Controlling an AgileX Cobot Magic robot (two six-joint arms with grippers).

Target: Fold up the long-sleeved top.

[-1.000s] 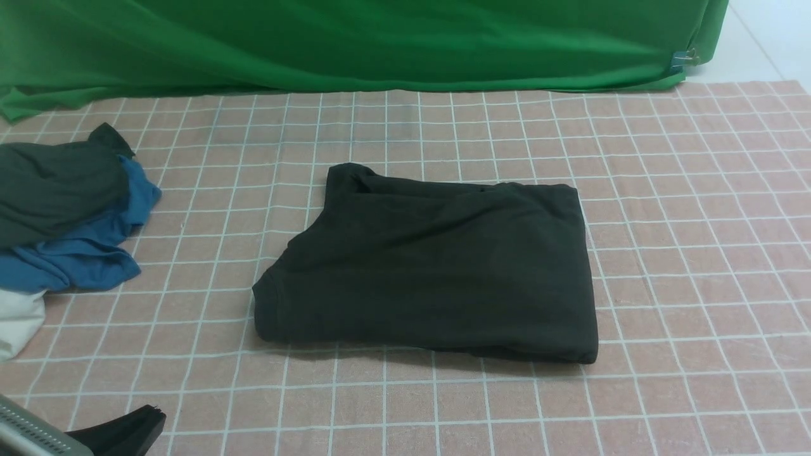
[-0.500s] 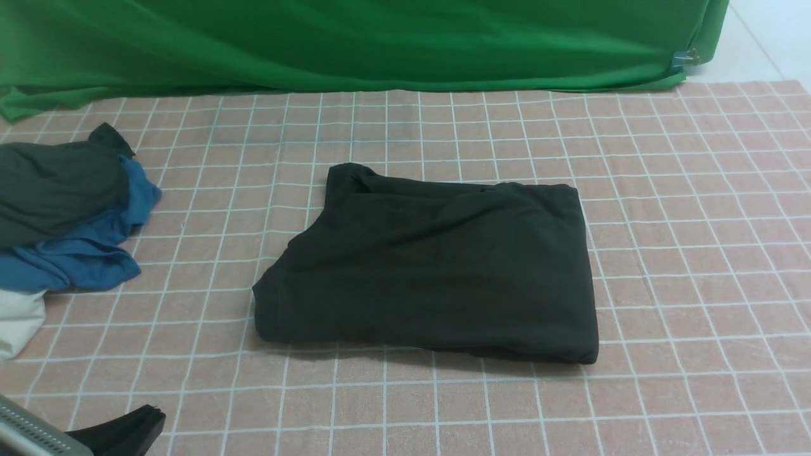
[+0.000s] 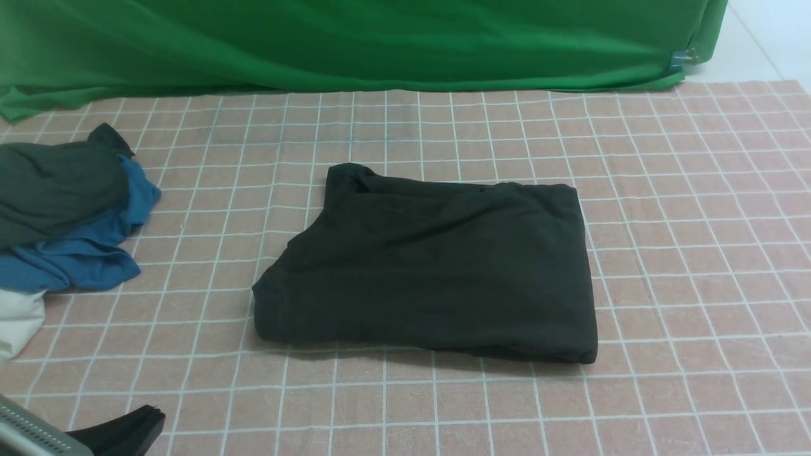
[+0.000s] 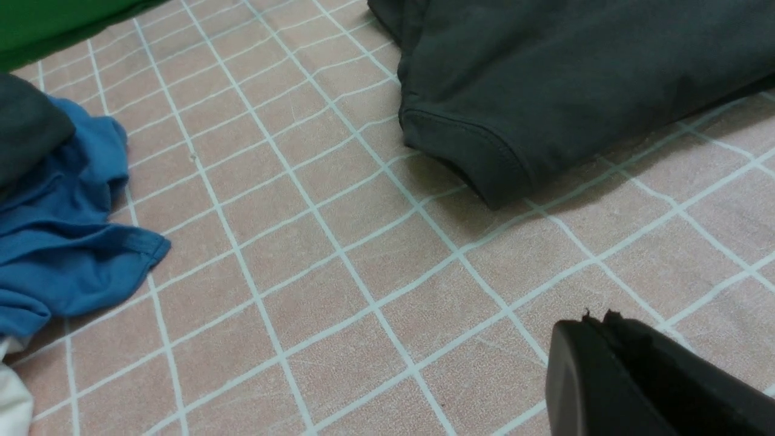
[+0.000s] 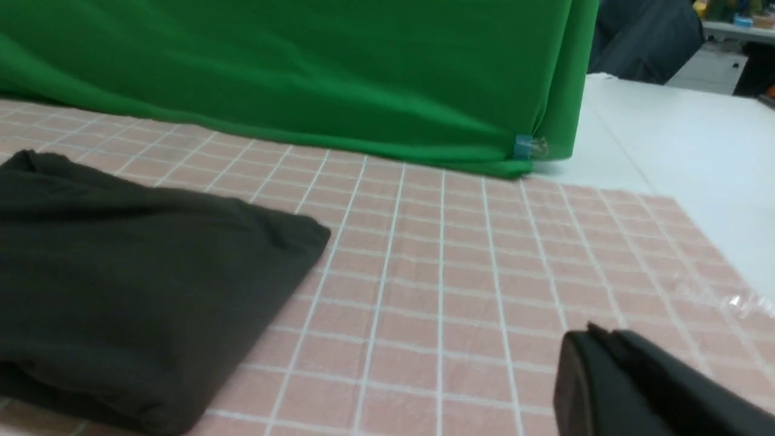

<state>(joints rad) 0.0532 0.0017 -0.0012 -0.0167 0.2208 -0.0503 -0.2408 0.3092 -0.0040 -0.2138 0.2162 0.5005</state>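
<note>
Pink checked worktop, folded long-sleeved top at centre. Left claw and right claw closed, empty, near edge, apart from top.

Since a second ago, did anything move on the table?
Nothing visibly moved. The folded black top lies in the same spot on the checked cloth, the clothes pile is unchanged, and the left pincer sits shut at the same near corner.
</note>
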